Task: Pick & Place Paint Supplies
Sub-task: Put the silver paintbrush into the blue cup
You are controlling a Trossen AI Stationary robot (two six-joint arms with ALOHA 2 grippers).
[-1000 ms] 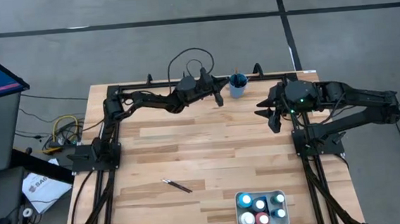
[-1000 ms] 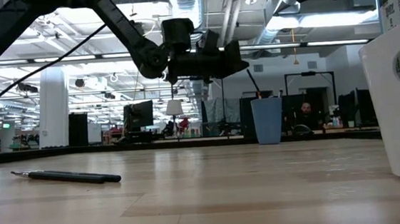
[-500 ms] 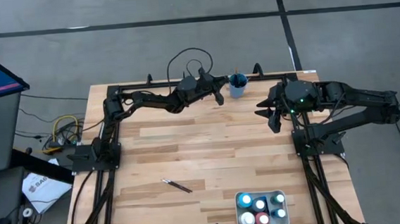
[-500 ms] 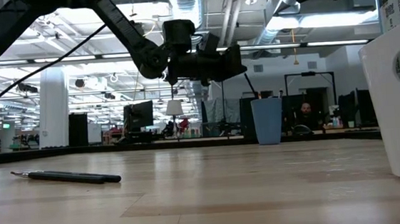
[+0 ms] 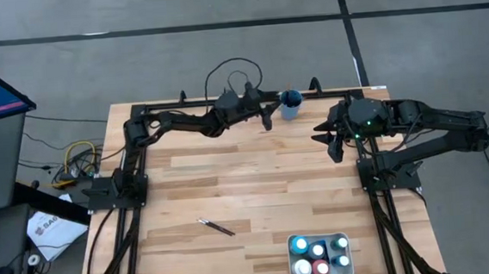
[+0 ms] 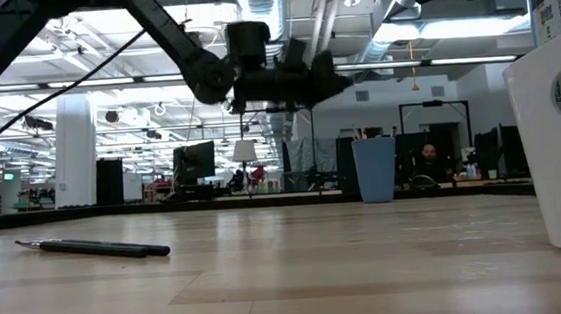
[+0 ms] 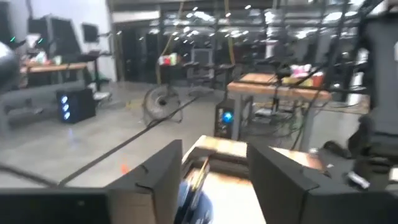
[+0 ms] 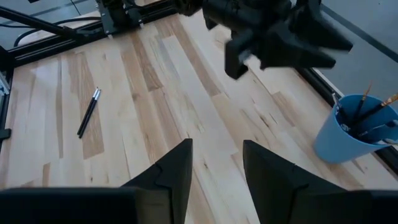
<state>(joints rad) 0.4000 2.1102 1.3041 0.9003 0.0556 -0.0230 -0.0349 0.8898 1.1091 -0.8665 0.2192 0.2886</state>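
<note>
Two dark arms are being seen over the wooden table [image 5: 256, 179], which is filling the middle of the high view. The left arm is being stretched along the table's upper edge, and the left gripper [image 5: 268, 116] is being held in the air just left of the blue cup [image 5: 291, 106] at upper centre. In the left wrist view its fingers [image 7: 163, 177] are standing apart with nothing between them, and the cup's rim with brush handles is being seen low between them. In the low view this gripper [image 6: 319, 77] is being shown high up, left of the cup [image 6: 375, 169].

The right arm is being kept at the right side of the table, with the right gripper [image 5: 334, 141] hanging above bare wood at centre right. Its fingers [image 8: 174, 171] are being shown spread, gripping nothing.

The white tray [image 5: 320, 256] is sitting at the lower right edge of the high view, with the paint bottles [image 5: 300, 244] standing inside it, caps up.

Several paintbrushes [image 8: 364, 109] are standing in the blue cup, handles down and tips up.

Two paintbrushes are lying flat on the wood at lower centre, left of the tray and well apart from both grippers.
</note>
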